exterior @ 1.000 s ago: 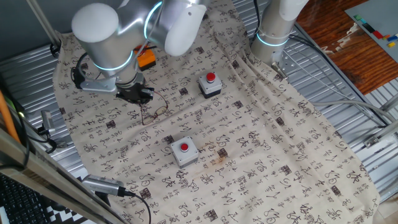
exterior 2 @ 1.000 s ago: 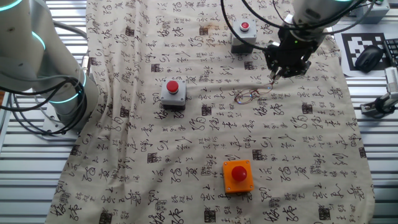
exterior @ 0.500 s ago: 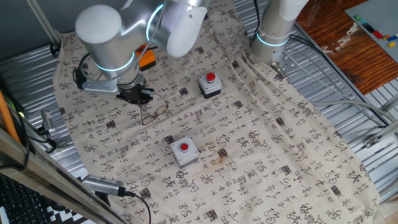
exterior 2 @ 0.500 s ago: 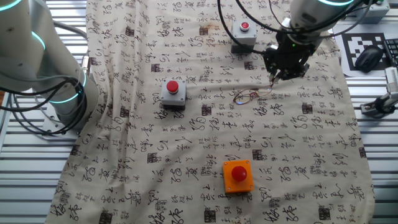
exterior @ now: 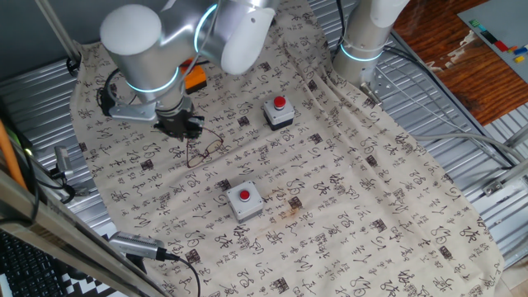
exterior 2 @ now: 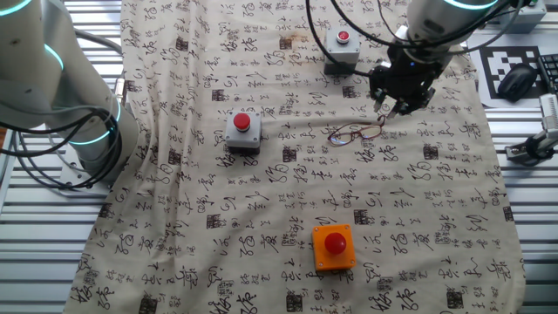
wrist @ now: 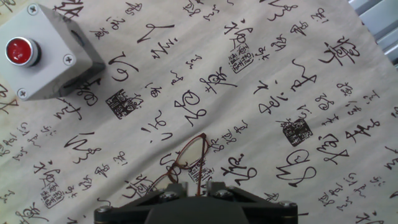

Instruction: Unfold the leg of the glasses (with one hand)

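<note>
Reddish wire glasses (wrist: 186, 163) are lying on the printed cloth (wrist: 261, 74); my gripper (wrist: 198, 186) is over their leg at 6 o'clock, fingers parted over it.

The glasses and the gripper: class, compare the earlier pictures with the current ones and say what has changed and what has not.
The gripper has shifted only slightly, still low at one end of the glasses. The glasses' far leg now looks swung out a little more. The fingers are parted and do not grip the frame. The three button boxes and the cloth stayed put.
</note>
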